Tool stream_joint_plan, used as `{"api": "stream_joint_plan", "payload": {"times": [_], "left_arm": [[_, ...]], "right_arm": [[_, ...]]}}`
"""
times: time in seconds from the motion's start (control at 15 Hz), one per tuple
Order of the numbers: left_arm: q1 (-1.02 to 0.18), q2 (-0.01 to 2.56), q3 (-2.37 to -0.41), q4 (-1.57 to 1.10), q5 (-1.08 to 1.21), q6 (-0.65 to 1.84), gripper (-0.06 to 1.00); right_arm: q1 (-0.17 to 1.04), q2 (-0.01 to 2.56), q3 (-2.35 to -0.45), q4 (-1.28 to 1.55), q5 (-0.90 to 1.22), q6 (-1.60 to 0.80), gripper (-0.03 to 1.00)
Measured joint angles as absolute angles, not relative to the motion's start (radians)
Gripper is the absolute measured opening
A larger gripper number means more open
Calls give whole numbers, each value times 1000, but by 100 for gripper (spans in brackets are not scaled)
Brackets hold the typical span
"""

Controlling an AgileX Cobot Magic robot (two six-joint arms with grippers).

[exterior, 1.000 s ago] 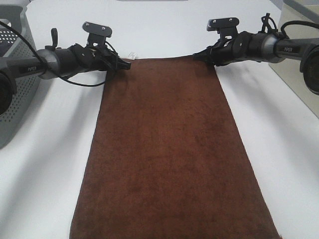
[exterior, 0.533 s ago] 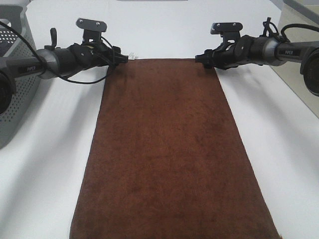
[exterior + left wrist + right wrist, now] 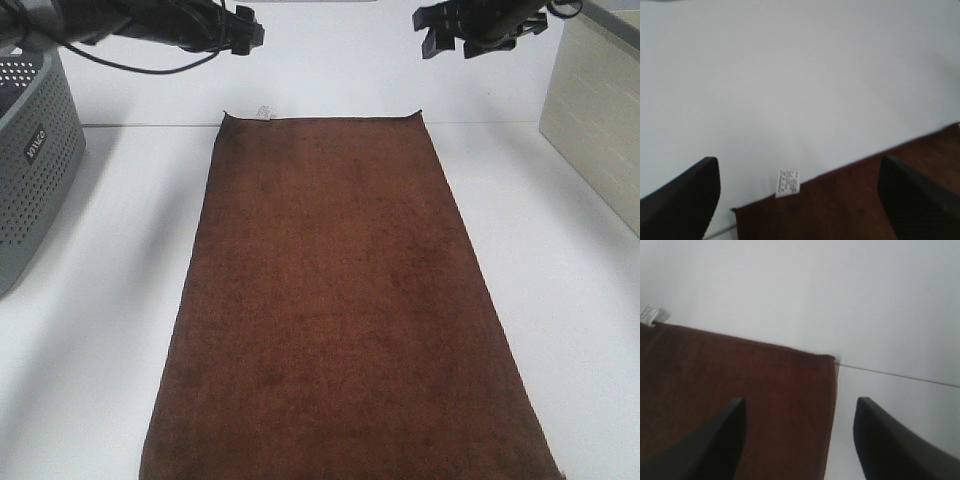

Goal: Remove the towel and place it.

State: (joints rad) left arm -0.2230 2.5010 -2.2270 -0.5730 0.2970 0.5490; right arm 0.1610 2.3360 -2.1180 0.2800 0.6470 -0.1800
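Exterior high view shows the left gripper (image 3: pixel 243 30) and right gripper (image 3: pixel 438 28) raised clear above the far edge of the towel (image 3: pixel 340 310), both with jaws spread and holding nothing. The towel lies flat along the white bench (image 3: pixel 560 260), its white tag (image 3: pixel 265 112) at the far short edge. The placing looks done; the next move probably calls only for drawing the arms away. A grey basket (image 3: pixel 35 170) stands at the left, a pale box (image 3: pixel 595 110) at the right.
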Motion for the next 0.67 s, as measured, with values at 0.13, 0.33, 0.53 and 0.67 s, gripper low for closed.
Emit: {"api": "stream_joint_plan", "payload": {"times": [0.13,0.33,0.53,0.67], "left_arm": [[-193,2434,-2227,-498,512,471,83],[-126,2322,-2227,-302,806,379,83],[-37,2200,-2227,-225,968,172,85],[30,2137,-2227,-178,1069,55,88]], "right_arm": [[161,2237,-2118,267,790,-179,61],[150,2095,-2119,252,926,-115,62],[93,1981,-2120,253,1080,-24,62],[55,1933,-2121,245,1183,8,64]]}}
